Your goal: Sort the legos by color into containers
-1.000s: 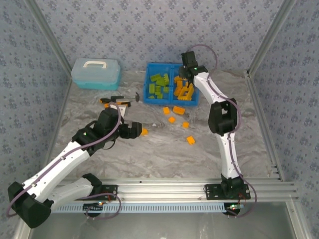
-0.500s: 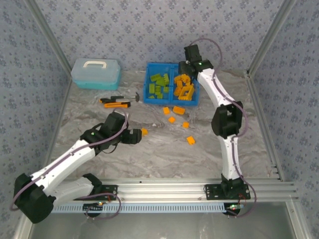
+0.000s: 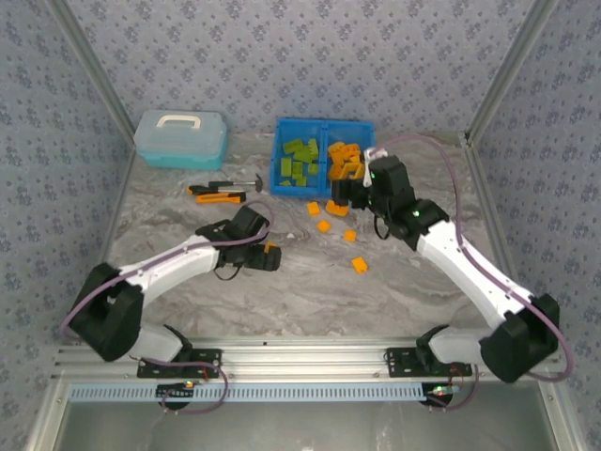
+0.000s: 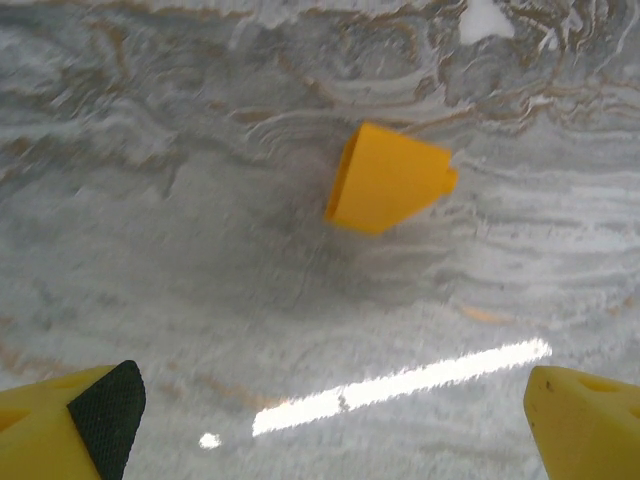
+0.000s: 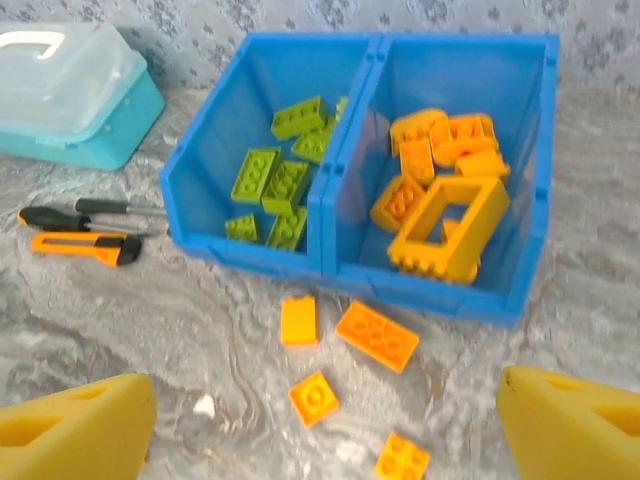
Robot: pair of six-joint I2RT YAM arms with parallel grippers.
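Your left gripper (image 3: 266,256) has slid rightward to a lone orange brick (image 4: 388,178) on the table (image 3: 300,291). Its jaws stand wide apart and the brick lies just ahead of them, untouched. Farther out, your right gripper (image 5: 325,425) has backed off the blue bin (image 5: 430,290) and hangs just in front of it, jaws now spread and empty.

You have six loose orange bricks: that lone one, a nearer brick (image 3: 360,265) to its right, and four bricks (image 5: 377,335) by the bin's front wall. The left compartment holds at least six green bricks (image 5: 287,185). The right compartment holds the orange frame (image 5: 448,228) and about five orange pieces (image 5: 418,125).
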